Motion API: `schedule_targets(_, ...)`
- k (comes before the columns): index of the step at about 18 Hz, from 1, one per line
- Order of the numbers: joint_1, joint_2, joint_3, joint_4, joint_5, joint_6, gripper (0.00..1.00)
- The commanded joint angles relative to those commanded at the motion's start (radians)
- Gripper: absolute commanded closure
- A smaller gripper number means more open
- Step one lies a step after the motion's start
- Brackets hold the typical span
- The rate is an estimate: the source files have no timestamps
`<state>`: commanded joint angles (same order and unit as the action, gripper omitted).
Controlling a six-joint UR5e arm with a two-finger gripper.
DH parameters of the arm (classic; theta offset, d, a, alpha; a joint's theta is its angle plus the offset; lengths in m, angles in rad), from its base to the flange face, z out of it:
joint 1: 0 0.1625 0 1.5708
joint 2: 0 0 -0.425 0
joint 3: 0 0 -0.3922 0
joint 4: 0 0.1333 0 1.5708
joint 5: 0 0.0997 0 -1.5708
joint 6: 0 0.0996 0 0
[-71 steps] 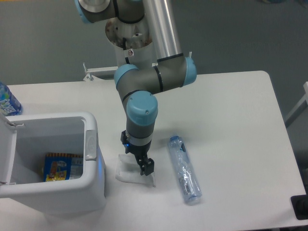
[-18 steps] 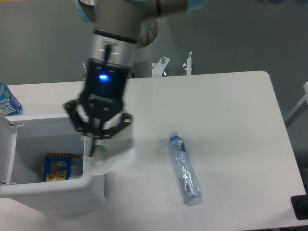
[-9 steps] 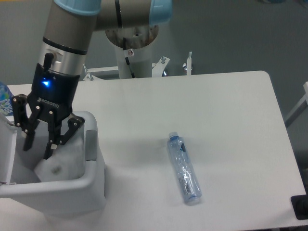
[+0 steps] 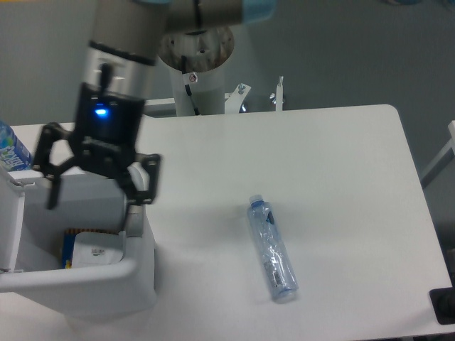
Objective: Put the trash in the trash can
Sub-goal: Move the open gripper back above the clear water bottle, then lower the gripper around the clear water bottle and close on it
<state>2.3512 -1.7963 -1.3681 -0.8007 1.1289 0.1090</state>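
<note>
The white trash can [image 4: 139,273] stands at the table's front left with its lid flipped open. Inside it lies a flat white wrapper [image 4: 98,249], resting on a yellow-and-blue packet. My gripper [image 4: 98,179] hangs above the can's opening, fingers [image 4: 148,179] spread wide open and holding nothing. A long clear plastic bottle [image 4: 272,249] with a bluish cap lies flat on the table to the right of the can, well apart from the gripper.
A bottle with a bright blue label [image 4: 11,148] stands at the far left edge behind the can. The arm's base column [image 4: 195,64] rises at the back of the table. A dark object [image 4: 443,305] sits at the front right corner.
The gripper carried the wrapper from the table over the can, has let it go and opened wide, and has risen and shifted right. The wrapper now lies inside the can.
</note>
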Motion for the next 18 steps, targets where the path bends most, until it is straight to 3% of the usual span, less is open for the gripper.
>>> schedule_targets(8,0.174,-0.038,-0.022,-0.011,0.150,0.029,0.00)
schedule_targets(13,0.203,-0.067,-0.057,-0.043,0.196,0.197,0.00)
schedule_targets(18,0.211,-0.094,-0.120,-0.063,0.233,0.270,0.00)
